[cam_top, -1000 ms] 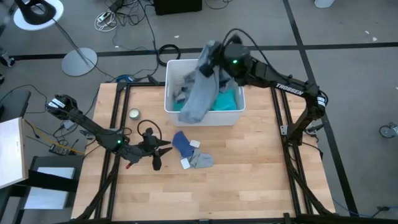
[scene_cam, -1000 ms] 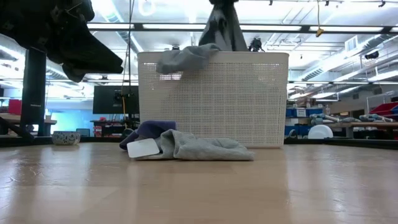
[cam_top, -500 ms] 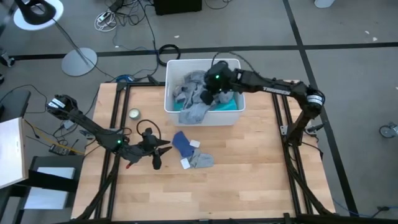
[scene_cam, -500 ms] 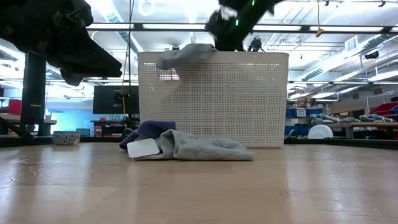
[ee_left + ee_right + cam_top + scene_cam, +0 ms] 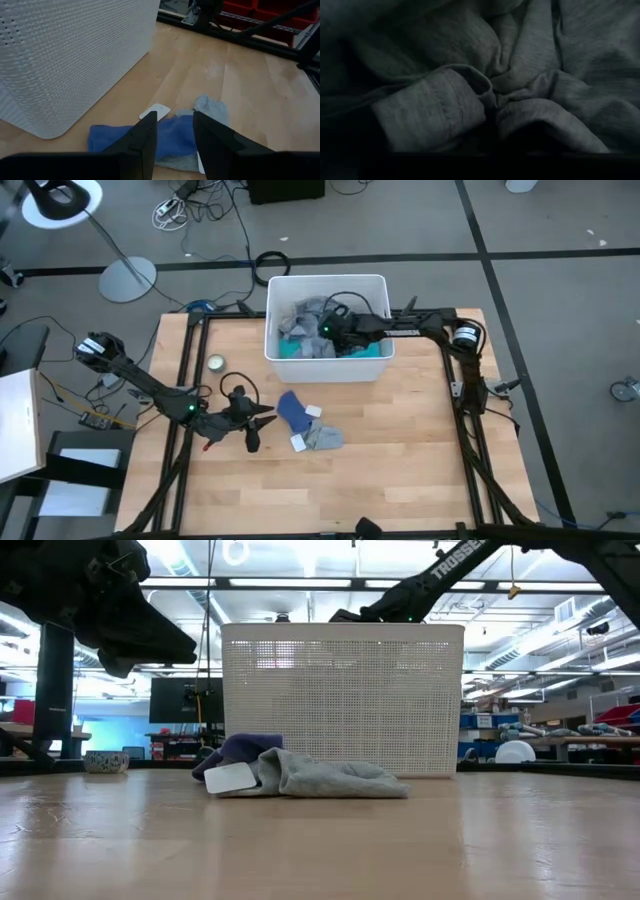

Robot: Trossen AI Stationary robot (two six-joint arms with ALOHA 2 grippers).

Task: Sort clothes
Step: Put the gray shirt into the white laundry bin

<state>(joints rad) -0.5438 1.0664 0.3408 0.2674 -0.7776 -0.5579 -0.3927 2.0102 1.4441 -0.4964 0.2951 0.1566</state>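
Grey shirt (image 5: 303, 320) lies crumpled in the white bin (image 5: 275, 356); right jaws unreadable, left jaws apart.

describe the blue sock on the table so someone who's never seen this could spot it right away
Start at the white bin at the table's far edge and come toward the near side onto the bare wood. Two small socks lie there touching; the blue sock is the one nearer the left gripper. Its deep blue colour separates it from the pale grey sock beside it.
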